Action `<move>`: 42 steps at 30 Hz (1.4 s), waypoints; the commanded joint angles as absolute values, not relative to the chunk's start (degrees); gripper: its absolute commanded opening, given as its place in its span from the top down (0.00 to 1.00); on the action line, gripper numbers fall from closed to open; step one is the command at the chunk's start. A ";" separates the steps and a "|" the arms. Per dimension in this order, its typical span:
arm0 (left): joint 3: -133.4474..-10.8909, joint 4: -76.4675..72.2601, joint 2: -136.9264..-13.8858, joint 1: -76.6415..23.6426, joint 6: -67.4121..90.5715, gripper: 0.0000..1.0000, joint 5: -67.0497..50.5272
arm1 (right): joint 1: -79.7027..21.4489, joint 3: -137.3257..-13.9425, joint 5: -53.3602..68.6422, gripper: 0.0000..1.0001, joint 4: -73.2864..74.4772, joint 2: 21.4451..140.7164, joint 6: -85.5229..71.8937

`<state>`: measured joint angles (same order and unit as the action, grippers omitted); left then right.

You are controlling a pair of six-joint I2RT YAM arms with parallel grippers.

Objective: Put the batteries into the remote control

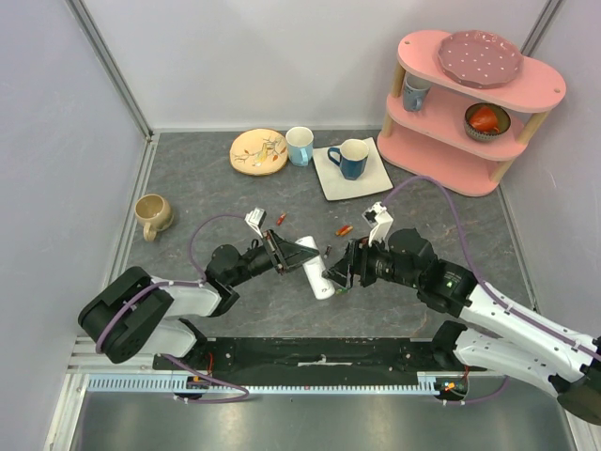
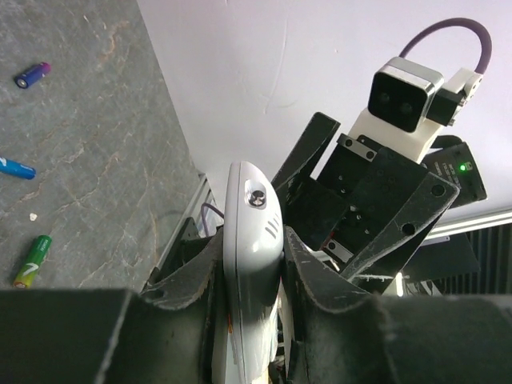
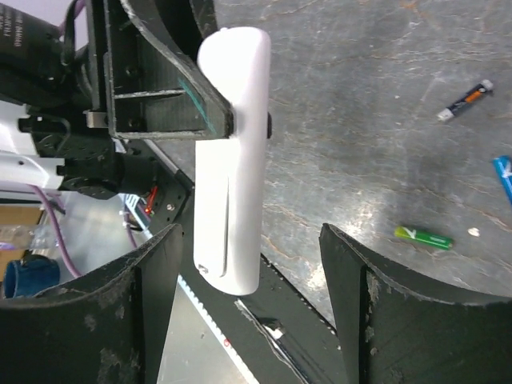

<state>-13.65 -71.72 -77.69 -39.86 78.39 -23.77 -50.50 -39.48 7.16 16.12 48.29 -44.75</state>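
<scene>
The white remote control [image 1: 316, 268] hangs above the table's near middle, with my left gripper [image 1: 286, 256] shut on its sides. In the left wrist view the remote control [image 2: 252, 208] stands edge-on between the pads of the left gripper [image 2: 254, 240]. My right gripper [image 1: 340, 268] faces it from the right and is open. In the right wrist view the remote control's [image 3: 232, 152] rounded end sits inside the right gripper [image 3: 250, 232], nearer one finger [image 3: 156, 272]. Loose batteries lie on the table: a green battery [image 3: 424, 237], a dark battery [image 3: 464, 102], a blue battery [image 2: 16, 168], a red-orange battery [image 1: 345, 230].
A tan mug [image 1: 153, 214] stands at the left. At the back are a patterned plate [image 1: 259, 151], a light blue cup [image 1: 300, 145] and a blue mug [image 1: 349, 157] on a white square tray [image 1: 371, 178]. A pink shelf [image 1: 451, 150] fills the back right corner.
</scene>
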 commanded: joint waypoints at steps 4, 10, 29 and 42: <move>-14.85 -79.62 -80.50 -39.73 82.35 0.98 -28.91 | -49.13 -35.25 14.94 0.23 3.70 47.02 -48.34; -15.47 -82.70 -82.88 -39.73 84.02 0.98 -29.62 | -48.34 -33.40 18.10 0.23 1.76 48.42 -48.60; -15.82 -82.27 -79.98 -39.73 82.53 0.98 -29.79 | -48.16 -29.71 23.90 0.32 -5.10 53.44 -50.09; -14.94 -85.96 -80.07 -39.73 82.71 0.98 -29.62 | -47.29 -28.30 24.61 0.52 -6.94 53.53 -50.54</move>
